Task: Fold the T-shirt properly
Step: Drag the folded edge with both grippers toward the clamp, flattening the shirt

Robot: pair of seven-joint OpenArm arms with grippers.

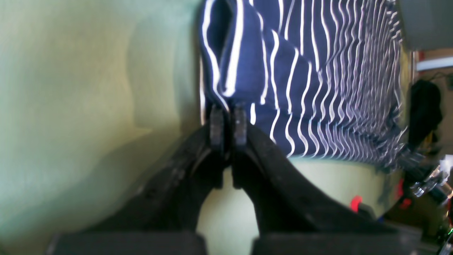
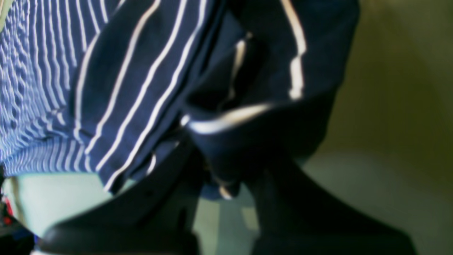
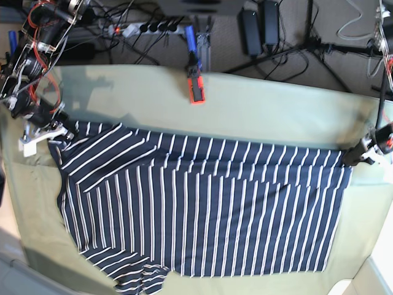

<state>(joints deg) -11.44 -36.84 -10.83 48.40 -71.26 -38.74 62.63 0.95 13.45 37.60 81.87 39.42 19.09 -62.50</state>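
Your dark navy, white-striped fabric T-shirt [image 3: 202,209] lies spread across the pale green cloth-covered table [image 3: 264,110]. Your left gripper [image 1: 228,117] is clenched on a raised fold at one far corner. Your right gripper [image 2: 212,166] pinches bunched fabric at the opposite far corner.

Desk [image 3: 258,104] covered by a pale green cloth [image 3: 123,98], seen from above. The navy T-shirt [image 3: 202,215] with thin white stripes lies spread across most of the cloth, one sleeve bunched at the near edge. A red-and-black clamp [image 3: 196,88] sits at the desk's far edge, well apart from the shirt. Cables and power adapters lie on the floor [image 3: 288,55] beyond
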